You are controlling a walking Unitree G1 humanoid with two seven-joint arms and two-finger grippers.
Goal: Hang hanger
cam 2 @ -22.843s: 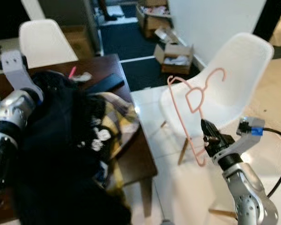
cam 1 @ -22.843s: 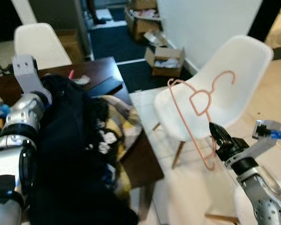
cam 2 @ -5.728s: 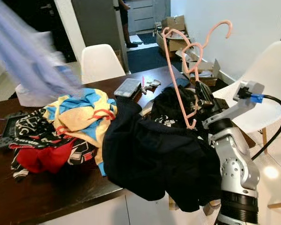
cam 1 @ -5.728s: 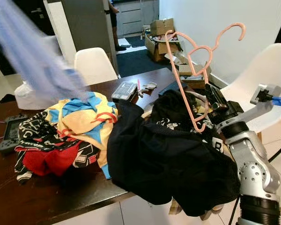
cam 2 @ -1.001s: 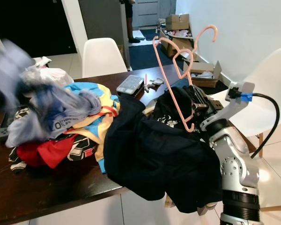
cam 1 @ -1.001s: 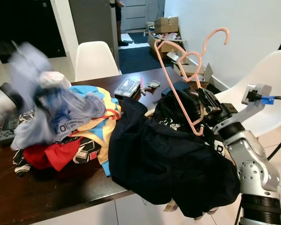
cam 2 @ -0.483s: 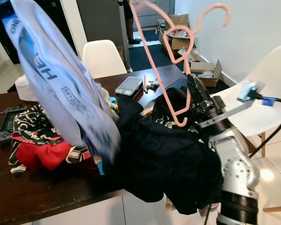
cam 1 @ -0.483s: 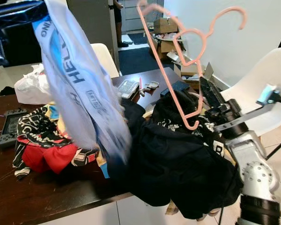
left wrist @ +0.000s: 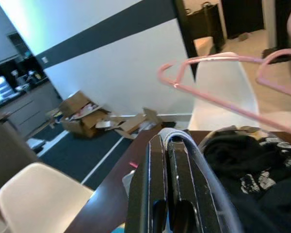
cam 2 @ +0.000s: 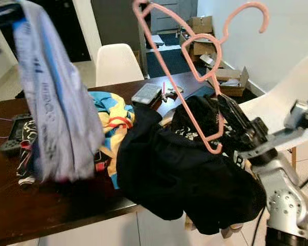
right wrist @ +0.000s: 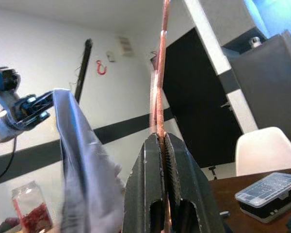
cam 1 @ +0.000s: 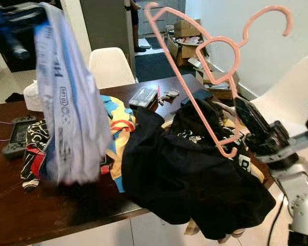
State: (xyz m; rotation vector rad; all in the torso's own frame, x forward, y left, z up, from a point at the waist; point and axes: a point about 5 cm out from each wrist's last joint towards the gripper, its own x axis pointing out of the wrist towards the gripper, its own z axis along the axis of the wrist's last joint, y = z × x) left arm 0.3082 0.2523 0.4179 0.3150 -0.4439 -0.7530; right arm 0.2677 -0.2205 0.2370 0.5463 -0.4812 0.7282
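Right hand [cam 2: 223,110] clamps the pink hanger [cam 1: 215,77], raised at two o'clock. Left hand [left wrist: 167,145] pinches the grey garment [cam 1: 66,118] at ten o'clock. Advise feeding one hanger arm into the neck opening.

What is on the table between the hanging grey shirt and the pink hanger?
A black garment heaped on the table, seen from both eye views, between the shirt and hanger.

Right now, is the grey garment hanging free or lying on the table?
Hanging free: the left gripper holds the grey garment raised by its top edge, and it droops above the clothes pile on the table.
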